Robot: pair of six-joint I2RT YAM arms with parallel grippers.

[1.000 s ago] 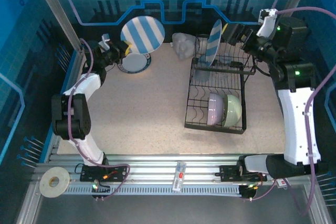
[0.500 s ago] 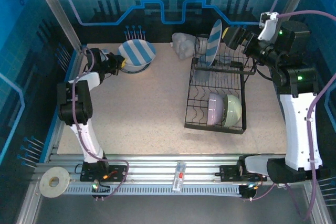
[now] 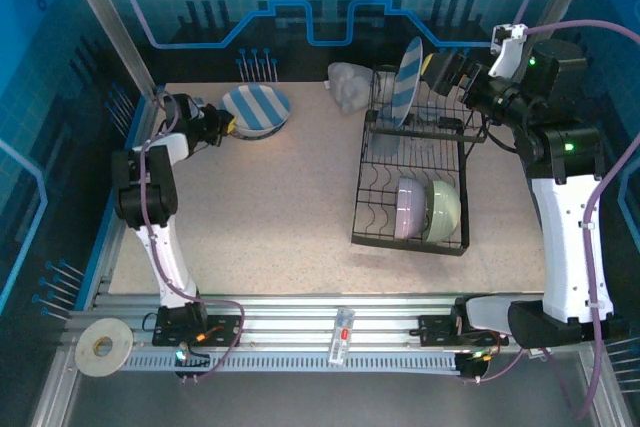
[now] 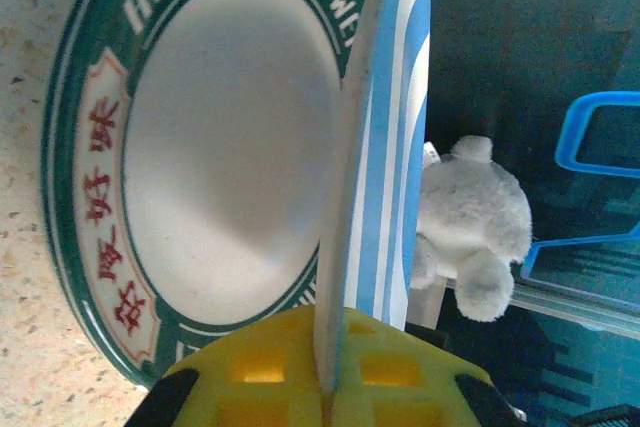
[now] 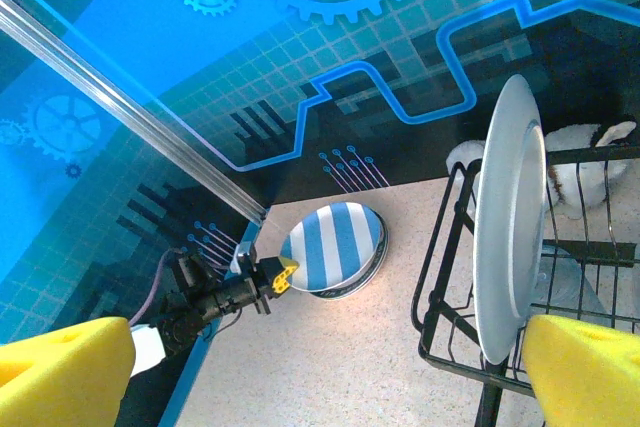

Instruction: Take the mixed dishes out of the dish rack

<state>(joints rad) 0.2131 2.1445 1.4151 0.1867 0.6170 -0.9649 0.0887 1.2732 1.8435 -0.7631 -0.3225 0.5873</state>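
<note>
Lowered over the last 1 second, the striped plate (image 3: 257, 107) now sits tilted just above the green-rimmed plate (image 4: 230, 157). The left gripper (image 4: 325, 387) is clamped on its edge. The right gripper (image 3: 438, 69) gapes wide and empty.

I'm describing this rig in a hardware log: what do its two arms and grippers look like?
The left arm and right arm have white shells over black joints, trailed by lavender cables; green lights glow on the right one. The left gripper and right gripper have yellow fingers.
</note>
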